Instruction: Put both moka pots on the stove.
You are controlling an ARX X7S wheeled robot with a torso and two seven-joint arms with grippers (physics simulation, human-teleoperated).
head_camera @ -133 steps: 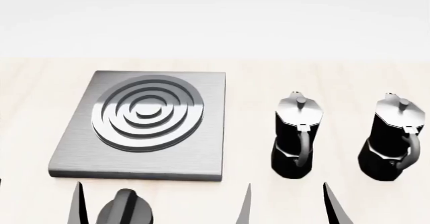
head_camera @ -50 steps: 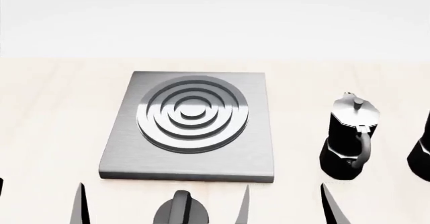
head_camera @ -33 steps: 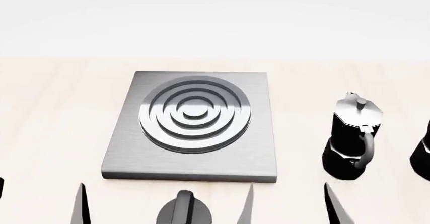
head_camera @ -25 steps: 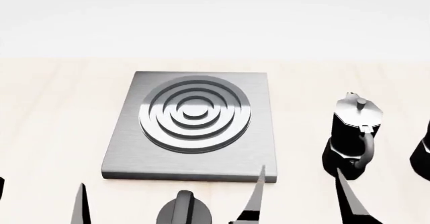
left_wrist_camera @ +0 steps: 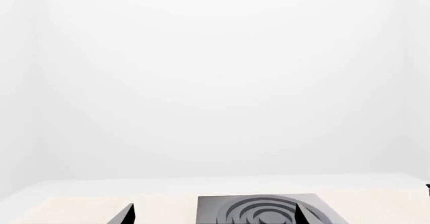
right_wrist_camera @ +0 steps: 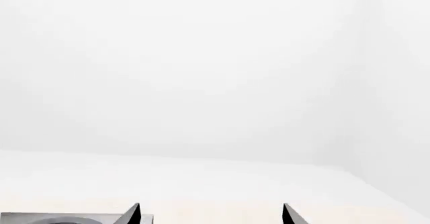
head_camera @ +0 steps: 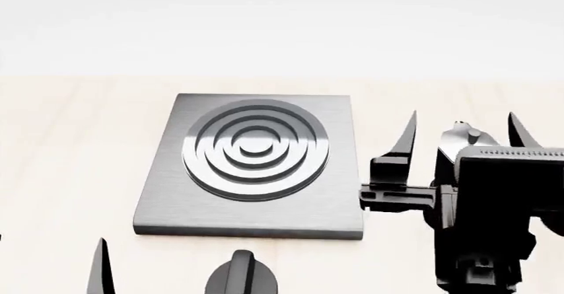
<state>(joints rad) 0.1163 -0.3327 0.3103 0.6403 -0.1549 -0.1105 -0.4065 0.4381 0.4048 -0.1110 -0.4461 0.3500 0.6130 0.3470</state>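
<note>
In the head view the stove (head_camera: 255,162) lies flat in the middle of the light wooden table. One moka pot (head_camera: 461,137) stands to its right; only its silvery lid shows, between the two raised fingers of my open right gripper (head_camera: 463,134), whose black body hides the rest. The second moka pot is hidden or out of view at the right edge. My left gripper (head_camera: 51,262) is open and empty at the bottom left. The left wrist view shows the stove (left_wrist_camera: 262,211) beyond the open left gripper (left_wrist_camera: 211,215). The right wrist view shows the open right gripper (right_wrist_camera: 211,215) and a stove corner (right_wrist_camera: 67,218).
A squat black round knob with a ridge (head_camera: 240,277) sits at the bottom edge, in front of the stove. The table (head_camera: 79,129) runs back to a plain white wall.
My right gripper has risen from the bottom edge and moved forward, so its open fingers now line up with the near moka pot in the head view. The head view shifted earlier, then held still.
</note>
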